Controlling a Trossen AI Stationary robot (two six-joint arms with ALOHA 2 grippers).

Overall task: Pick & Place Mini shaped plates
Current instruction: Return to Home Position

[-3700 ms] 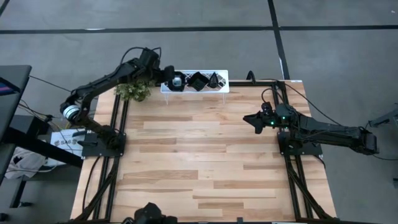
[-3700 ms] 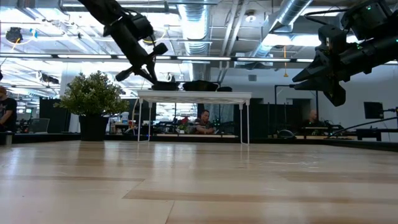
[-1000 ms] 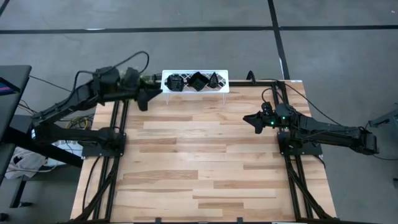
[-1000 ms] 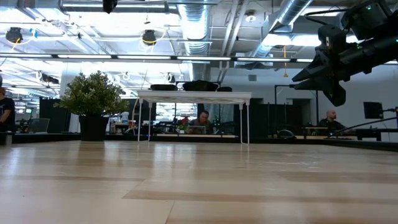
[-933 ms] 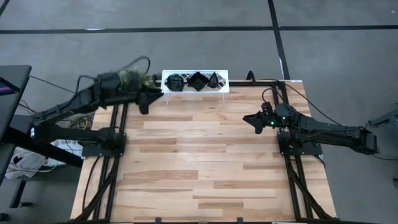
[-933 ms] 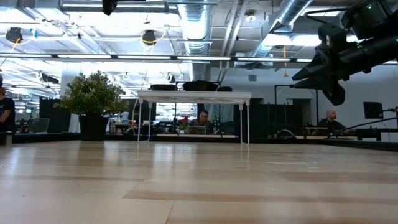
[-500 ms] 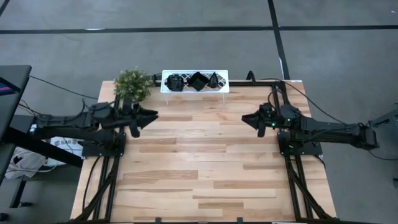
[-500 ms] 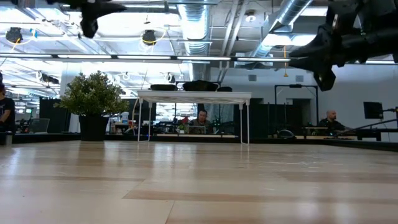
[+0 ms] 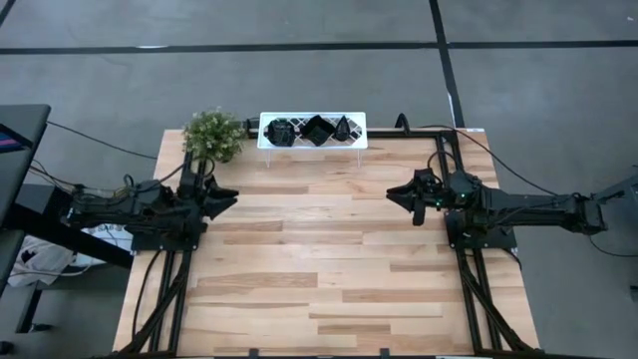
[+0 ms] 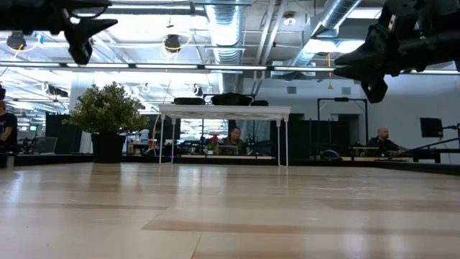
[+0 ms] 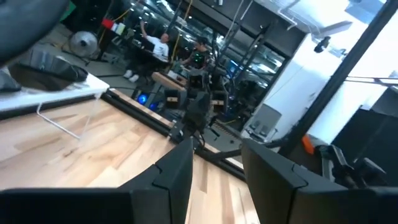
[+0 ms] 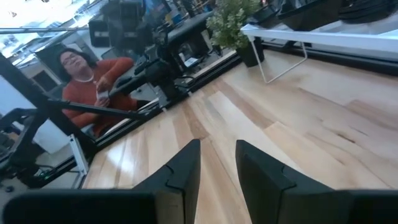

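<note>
Mini shaped plates sit in stacks on white rack at bench far edge, nr plant. Your left gripper and right gripper: fingers apart, empty, at opp. sides. Prob. parked, since nothing needs holding.

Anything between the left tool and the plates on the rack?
Nothing visible. Left tool is open above the table's left side; only bare table lies between it and the plates on the rack. The plant stands off that line, beside the rack's left end. Right tool waits opposite.
</note>
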